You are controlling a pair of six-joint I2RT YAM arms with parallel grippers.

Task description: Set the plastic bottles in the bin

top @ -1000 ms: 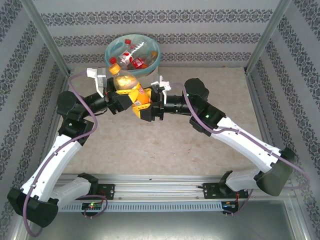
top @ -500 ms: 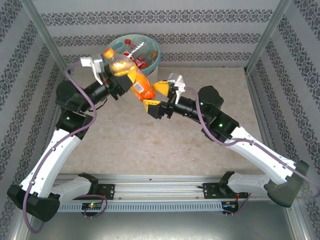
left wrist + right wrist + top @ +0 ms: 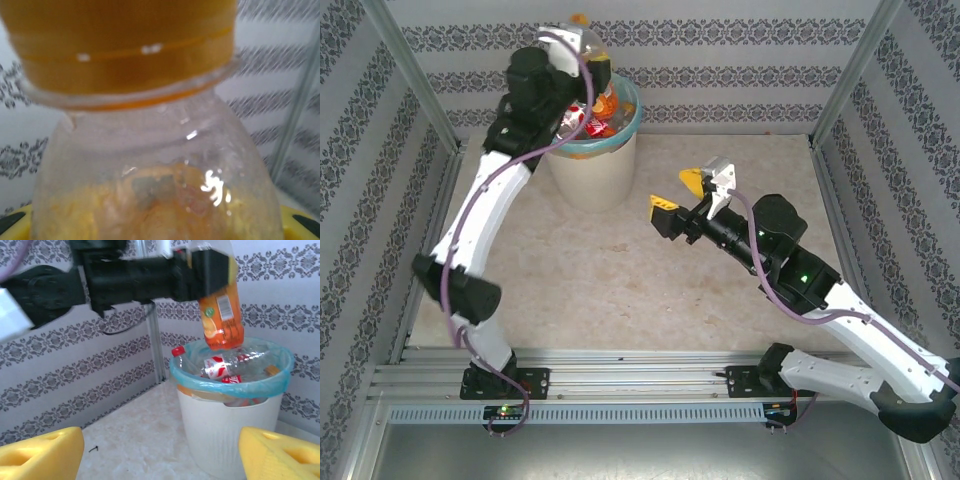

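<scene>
From above, the left arm (image 3: 480,210) is reaching far across the counter (image 3: 620,290) to the bin (image 3: 592,178) at the back. The bin is looking round and cream-white, with a pale teal bag (image 3: 632,114) folded over its rim. An orange bottle (image 3: 583,45) is hanging right over the bin's mouth, at the end of that arm. It is showing an orange cap, a clear top and an orange label lower down. More bottles (image 3: 590,125) with red on them are lying inside the bin. The right pincer (image 3: 677,190) is floating over the middle of the counter, well apart from the bin. Its two yellow fingers are spread wide with nothing between them.

From the left wrist, the left pincer (image 3: 160,227) is holding the orange bottle between its yellow fingers (image 3: 290,227). The big orange cap is sitting at the top, and orange and yellow are glowing through the clear, blurry neck.

From the right wrist, the bin is standing on the counter by the patterned wall (image 3: 75,365). The orange bottle is hanging bottom-down just above the rim, and the black left pincer is gripping it higher up. Clear bottles with red caps and red labels are lying piled inside.
</scene>
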